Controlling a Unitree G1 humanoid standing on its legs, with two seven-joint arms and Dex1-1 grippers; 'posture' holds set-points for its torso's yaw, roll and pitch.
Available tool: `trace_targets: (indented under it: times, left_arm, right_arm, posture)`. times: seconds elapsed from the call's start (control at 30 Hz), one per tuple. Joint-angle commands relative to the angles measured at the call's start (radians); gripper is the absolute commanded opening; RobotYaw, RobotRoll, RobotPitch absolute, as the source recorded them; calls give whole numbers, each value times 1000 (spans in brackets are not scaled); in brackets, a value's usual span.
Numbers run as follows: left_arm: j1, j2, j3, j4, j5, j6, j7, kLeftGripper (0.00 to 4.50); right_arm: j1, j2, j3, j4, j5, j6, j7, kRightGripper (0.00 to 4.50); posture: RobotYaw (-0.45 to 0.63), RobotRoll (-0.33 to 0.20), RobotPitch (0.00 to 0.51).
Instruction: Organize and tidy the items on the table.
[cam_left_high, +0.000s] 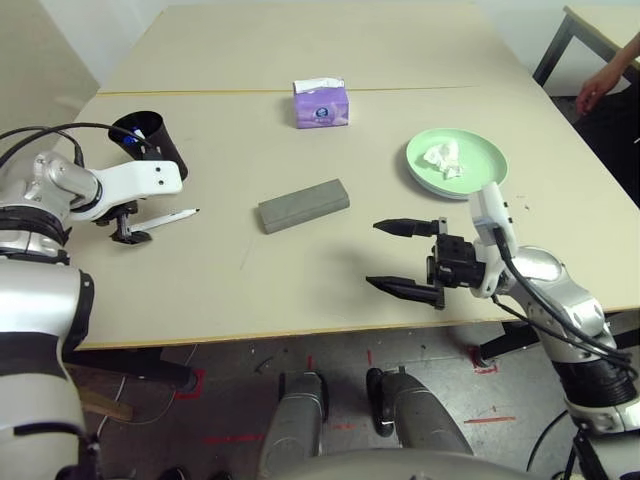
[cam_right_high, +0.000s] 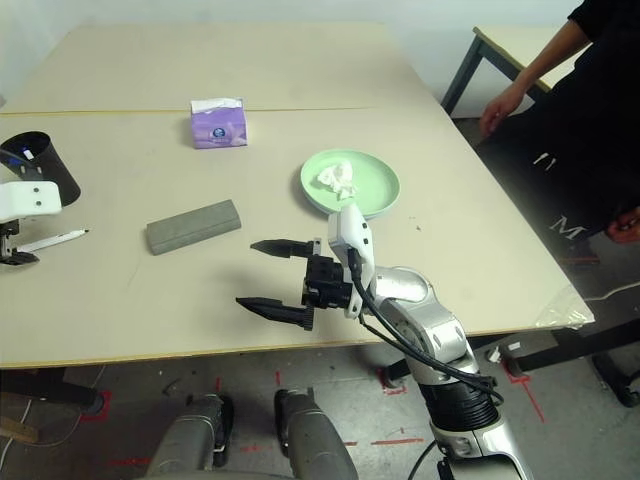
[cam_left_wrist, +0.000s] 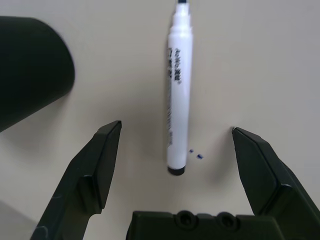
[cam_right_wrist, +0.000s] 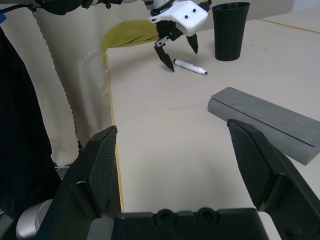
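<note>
A white marker (cam_left_high: 170, 216) with a dark cap lies on the table (cam_left_high: 300, 300) at the left. My left gripper (cam_left_high: 130, 232) is open over its rear end, one finger on each side of the barrel (cam_left_wrist: 178, 100), not touching it. A grey oblong glasses case (cam_left_high: 303, 205) lies mid-table. A crumpled white tissue (cam_left_high: 440, 158) rests in the light-green plate (cam_left_high: 480, 150) at the right. My right gripper (cam_left_high: 405, 258) hovers open near the front edge, right of the case, with nothing between its fingers.
A black cup (cam_left_high: 150, 143) with something blue inside stands just behind my left gripper. A purple tissue box (cam_left_high: 321, 103) sits at the back near the table's seam. A person's hand (cam_left_high: 600, 85) shows beyond the table's far right edge.
</note>
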Motion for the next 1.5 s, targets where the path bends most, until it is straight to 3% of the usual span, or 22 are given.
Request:
trace_targets:
  times: [0.03, 0.47, 0.87, 1.33, 1.43, 1.5]
  left_arm:
    - [4, -9, 4, 18, 2, 15, -8, 4489]
    - [-33, -14, -20, 25, 46, 40, -19, 4489]
    - [-37, -20, 19, 28, 11, 112, -100, 4489]
    - [-22, -27, -7, 27, 42, 92, -36, 4489]
    - [-22, -24, -10, 28, 49, 91, -21, 3916]
    - [-22, -24, -11, 28, 55, 87, -15, 3303]
  right_arm:
    - [8, -4, 13, -33, 3, 14, -5, 4500]
    - [36, -2, 15, -106, 15, 52, -47, 4500]
    - [35, -11, 7, -123, 25, 67, -67, 4500]
    - [36, -15, 15, -143, 23, 73, -69, 4500]
    - [33, -14, 15, -146, 23, 75, -71, 4500]
    - [31, -14, 15, -147, 23, 76, -71, 4500]
  posture:
    - [-84, 0, 184]
    - [-119, 0, 192]
    - [-120, 0, 198]
    - [-123, 0, 191]
    - [-122, 0, 190]
    - [-123, 0, 189]
